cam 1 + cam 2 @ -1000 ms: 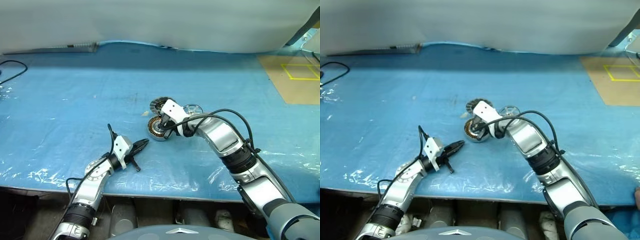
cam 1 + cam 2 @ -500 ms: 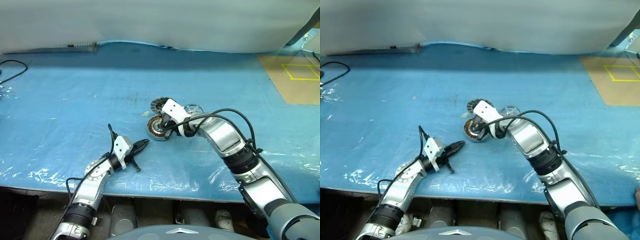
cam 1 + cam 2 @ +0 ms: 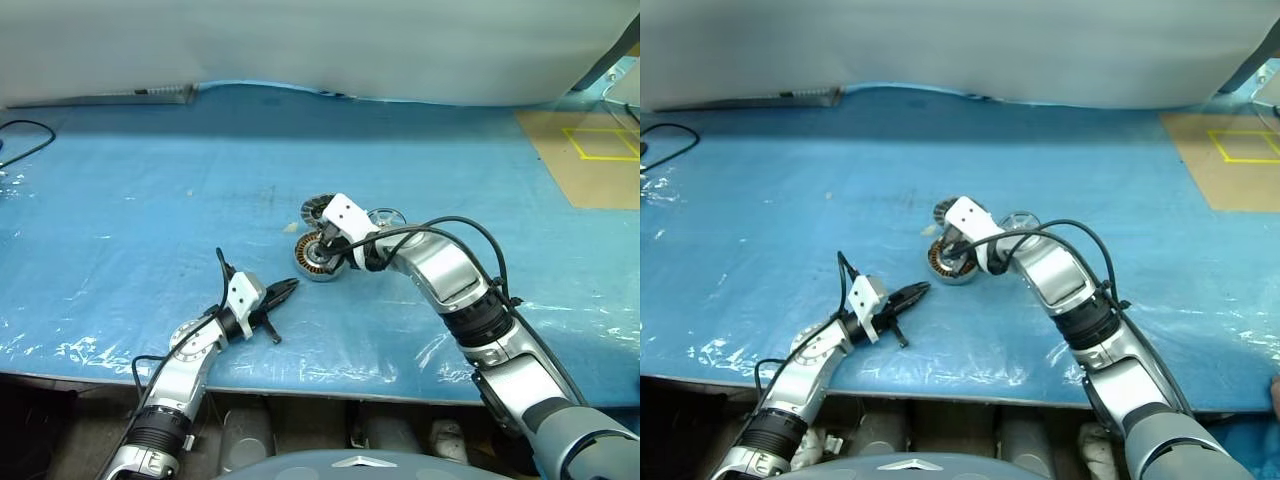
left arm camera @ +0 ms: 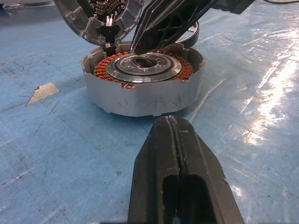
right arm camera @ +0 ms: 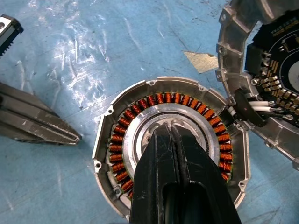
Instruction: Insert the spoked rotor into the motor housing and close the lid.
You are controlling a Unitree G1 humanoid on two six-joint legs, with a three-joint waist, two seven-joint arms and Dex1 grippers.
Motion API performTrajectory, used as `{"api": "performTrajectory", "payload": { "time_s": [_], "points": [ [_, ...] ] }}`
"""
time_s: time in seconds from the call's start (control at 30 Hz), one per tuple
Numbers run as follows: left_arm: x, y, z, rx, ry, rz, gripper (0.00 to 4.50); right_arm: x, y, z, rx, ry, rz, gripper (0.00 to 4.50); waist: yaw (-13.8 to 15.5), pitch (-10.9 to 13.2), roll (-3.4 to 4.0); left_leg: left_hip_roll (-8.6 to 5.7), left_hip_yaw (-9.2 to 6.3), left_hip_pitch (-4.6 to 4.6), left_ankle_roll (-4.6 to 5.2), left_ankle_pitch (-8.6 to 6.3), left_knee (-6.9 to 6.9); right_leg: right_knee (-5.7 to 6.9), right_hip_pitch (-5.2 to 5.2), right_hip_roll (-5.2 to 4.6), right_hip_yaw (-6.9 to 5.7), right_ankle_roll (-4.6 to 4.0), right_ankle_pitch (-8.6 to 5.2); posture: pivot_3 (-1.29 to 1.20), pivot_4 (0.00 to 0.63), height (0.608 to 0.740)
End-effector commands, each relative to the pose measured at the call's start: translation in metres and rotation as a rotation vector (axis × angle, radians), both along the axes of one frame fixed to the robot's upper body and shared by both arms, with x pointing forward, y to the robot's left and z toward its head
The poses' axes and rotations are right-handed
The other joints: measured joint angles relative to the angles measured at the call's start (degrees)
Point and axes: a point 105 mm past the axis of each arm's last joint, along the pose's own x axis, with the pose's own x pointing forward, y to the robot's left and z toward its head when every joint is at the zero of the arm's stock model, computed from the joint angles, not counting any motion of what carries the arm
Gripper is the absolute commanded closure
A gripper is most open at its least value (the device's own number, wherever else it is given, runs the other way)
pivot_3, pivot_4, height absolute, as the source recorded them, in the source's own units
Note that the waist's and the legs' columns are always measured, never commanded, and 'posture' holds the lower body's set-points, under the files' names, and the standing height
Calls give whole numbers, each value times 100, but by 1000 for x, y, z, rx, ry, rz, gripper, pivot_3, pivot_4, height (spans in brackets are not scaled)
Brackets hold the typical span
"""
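The motor housing is a short grey cup with copper windings, sitting mid-table on the blue sheet. My right gripper is shut, its tips pointing down onto the housing's central hub. The lid leans tilted just behind the housing, with its dark inner side showing and wires running to the housing rim. The spoked rotor lies shiny behind my right wrist. My left gripper is shut and empty, held just above the sheet a little short of the housing.
A brown board with a yellow taped outline sits at the far right. At the far left a black cable loops. A small paper scrap lies beside the housing. The table's front edge runs just behind my left arm.
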Motion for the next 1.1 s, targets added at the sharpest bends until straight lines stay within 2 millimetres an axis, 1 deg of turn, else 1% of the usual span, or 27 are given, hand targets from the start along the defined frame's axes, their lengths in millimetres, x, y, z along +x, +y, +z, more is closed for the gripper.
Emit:
{"api": "performTrajectory", "payload": {
  "time_s": [0.03,0.37,0.47,0.57,0.63,0.67,0.77,0.83,0.93,1.0,1.1],
  "points": [
    [-2,-2,4,-5,-20,-8,4500,5,1,5,20,-40,-7,4491,0,0,0,0,0,0,0,0,0,0,0,0,0,0,0,0,150,740],
    [-2,-1,3,-5,-19,-8,4500,2,-2,-17,-9,14,-20,4491,-1,0,0,0,0,1,0,0,0,0,0,0,0,0,0,0,150,740],
    [-3,-1,3,-5,-18,-9,4500,-3,-5,-25,-26,46,-11,4491,0,0,0,0,0,2,0,0,0,0,1,0,0,0,0,0,150,740],
    [-3,-1,3,-4,-17,-9,4500,-8,-7,-28,-32,58,2,4491,7,-1,0,-1,0,3,0,0,0,0,3,0,0,0,0,0,150,740],
    [-3,-2,3,-4,-16,-10,4500,-8,-9,-27,-28,50,-6,4491,10,-1,0,-1,0,2,0,0,0,-1,3,-1,0,0,0,0,150,740],
    [-3,-2,3,-4,-16,-10,4500,-7,-9,-25,-19,45,-9,4491,10,-1,0,-2,0,2,0,0,0,-1,4,-1,0,0,0,0,150,740],
    [-3,-2,3,-5,-16,-10,4500,-6,-10,-5,49,5,1,4491,12,-1,0,-2,0,2,0,0,1,-1,5,-2,0,0,0,0,150,740],
    [-3,-2,3,-7,-16,-9,4500,-6,-16,7,62,-26,13,4491,14,-1,0,-2,0,1,0,0,1,-1,5,-2,0,0,0,0,150,740],
    [-3,-2,3,-8,-16,-9,4500,-8,-27,16,48,-50,24,4491,11,0,1,-2,0,0,0,0,1,-2,4,-2,1,1,0,0,150,740],
    [-3,-2,3,-8,-16,-10,4500,-1,-42,20,19,-66,-16,4491,11,0,1,-1,0,1,0,0,-1,-2,3,-1,0,0,0,0,150,740],
    [-2,-2,4,-9,-16,-12,4500,14,-65,24,-18,-94,-107,4491,10,0,1,-2,0,1,0,0,0,-2,3,-1,1,0,0,0,150,740]
  ]
}}
